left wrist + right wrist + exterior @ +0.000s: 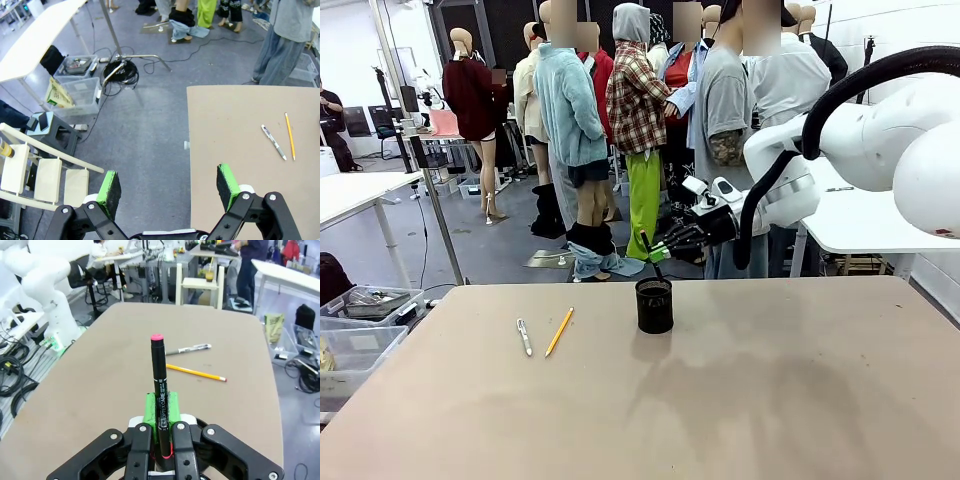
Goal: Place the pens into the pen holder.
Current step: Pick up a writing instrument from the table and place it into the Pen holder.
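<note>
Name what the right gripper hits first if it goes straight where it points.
Probably the bare tan tabletop, beyond the silver-white pen and yellow pencil; depth is unclear.

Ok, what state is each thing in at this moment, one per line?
right gripper: shut on the dark pen
dark pen: held tilted, just above the pen holder
pen holder: upright on the table
silver pen: lying flat on the table
pencil: lying flat beside the silver pen, not touching it
left gripper: open, empty
</note>
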Robot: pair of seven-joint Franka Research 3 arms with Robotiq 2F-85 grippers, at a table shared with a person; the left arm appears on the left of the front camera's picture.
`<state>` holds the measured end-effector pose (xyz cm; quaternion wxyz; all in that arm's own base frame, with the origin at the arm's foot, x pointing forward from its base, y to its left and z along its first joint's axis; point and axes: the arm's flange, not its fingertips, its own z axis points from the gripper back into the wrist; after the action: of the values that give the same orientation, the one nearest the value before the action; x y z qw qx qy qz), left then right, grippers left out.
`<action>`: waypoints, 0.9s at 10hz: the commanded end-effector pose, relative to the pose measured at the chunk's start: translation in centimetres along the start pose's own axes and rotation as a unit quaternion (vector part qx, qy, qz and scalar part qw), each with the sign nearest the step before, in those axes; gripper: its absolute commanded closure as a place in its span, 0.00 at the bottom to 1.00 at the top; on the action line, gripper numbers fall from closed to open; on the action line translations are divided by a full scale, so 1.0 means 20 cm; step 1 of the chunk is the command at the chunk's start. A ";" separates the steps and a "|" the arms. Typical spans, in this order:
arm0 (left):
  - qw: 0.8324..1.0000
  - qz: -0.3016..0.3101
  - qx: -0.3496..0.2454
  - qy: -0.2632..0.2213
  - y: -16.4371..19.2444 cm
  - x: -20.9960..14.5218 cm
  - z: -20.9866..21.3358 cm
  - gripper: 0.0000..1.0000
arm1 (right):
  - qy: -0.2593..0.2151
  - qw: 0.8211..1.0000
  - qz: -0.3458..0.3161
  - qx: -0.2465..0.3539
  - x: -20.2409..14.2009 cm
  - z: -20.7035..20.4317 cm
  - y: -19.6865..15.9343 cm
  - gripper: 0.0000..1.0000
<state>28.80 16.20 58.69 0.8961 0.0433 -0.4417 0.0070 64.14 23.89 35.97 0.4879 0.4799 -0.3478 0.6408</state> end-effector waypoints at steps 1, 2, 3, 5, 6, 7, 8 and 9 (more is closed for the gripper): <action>1.000 0.008 0.002 -0.005 0.00 0.01 -0.01 0.00 | 0.015 1.000 -0.016 0.001 -0.03 -0.04 -0.09 1.00; 1.000 0.008 0.002 -0.005 0.00 0.01 -0.01 0.00 | 0.016 1.000 -0.026 -0.001 -0.06 -0.05 -0.11 1.00; 1.000 0.008 0.002 -0.005 0.00 0.01 -0.01 0.00 | 0.025 0.999 -0.027 -0.005 -0.08 -0.07 -0.12 1.00; 1.000 0.008 0.002 -0.005 0.00 0.01 -0.01 0.00 | 0.038 0.998 -0.041 -0.017 -0.13 -0.09 -0.13 1.00; 1.000 0.008 0.002 -0.005 0.00 0.01 -0.01 0.00 | 0.042 0.998 -0.044 -0.015 -0.15 -0.09 -0.13 1.00; 1.000 0.008 0.002 -0.005 0.00 0.01 -0.01 0.00 | 0.045 0.998 -0.047 -0.013 -0.16 -0.09 -0.14 0.96; 1.000 0.008 0.002 -0.005 0.00 0.01 -0.01 0.00 | 0.050 0.997 -0.052 -0.015 -0.16 -0.09 -0.14 0.76; 1.000 0.008 0.002 -0.005 0.00 0.01 -0.01 0.00 | 0.056 0.997 -0.049 -0.015 -0.15 -0.08 -0.12 0.56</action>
<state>28.80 16.20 58.69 0.8961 0.0433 -0.4416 0.0070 65.67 24.91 31.94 0.5359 0.4597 -0.3161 0.6337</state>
